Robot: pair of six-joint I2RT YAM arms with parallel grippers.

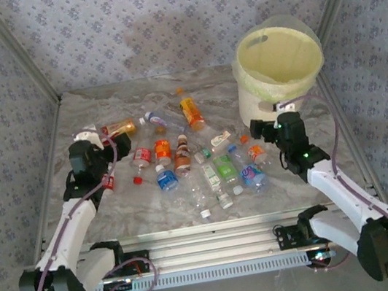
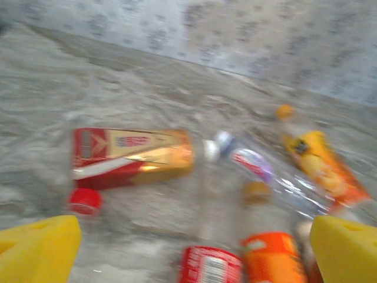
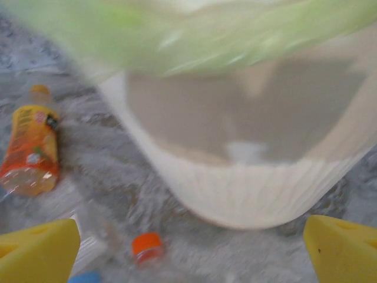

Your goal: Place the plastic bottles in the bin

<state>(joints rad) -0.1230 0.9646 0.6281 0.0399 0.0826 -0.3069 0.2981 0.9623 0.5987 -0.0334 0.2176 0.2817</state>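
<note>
the bin stands at the upper right of the overhead frame. the right gripper, jaws spread and empty, hangs just beside its wall, so a careless swing may knock it. the bottles lie crowded in the middle. the left gripper, also spread and empty, could nudge round neighbours and send them rolling toward the table's edge.
</note>
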